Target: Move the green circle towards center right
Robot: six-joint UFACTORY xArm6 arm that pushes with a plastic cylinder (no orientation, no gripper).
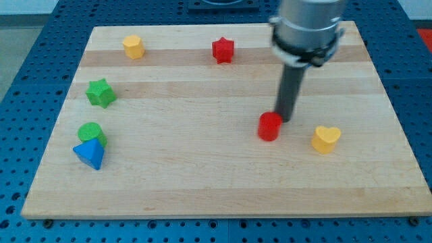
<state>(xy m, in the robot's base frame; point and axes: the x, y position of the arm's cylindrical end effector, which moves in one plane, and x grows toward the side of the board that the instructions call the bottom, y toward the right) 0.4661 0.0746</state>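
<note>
- Wooden board (pixel 223 182) lay on a blue perforated bench (pixel 27 81), filling most of the view.
- My tip (pixel 284 120) stood right of centre, at the upper right edge of the red block (pixel 269 126), cylinder-like; touching or just beside it, contact could not be confirmed.
- No gripper fitted: the arm ended in a plain dark rod, so nothing spread, pressed or pinched.
- Green circle (pixel 90 133) sat near the view's left edge, lower half, well apart from my tip.
- Blue block (pixel 90 154), angular and pyramid-like, lay touching the green circle from below.
- Green star (pixel 100 92) lay above the circle, apart from it.
- Yellow block (pixel 133 46), roughly hexagonal, lay at upper left.
- Red star (pixel 223 50) lay at top centre.
- Yellow heart (pixel 326 139) lay right of the red block, near but apart.
</note>
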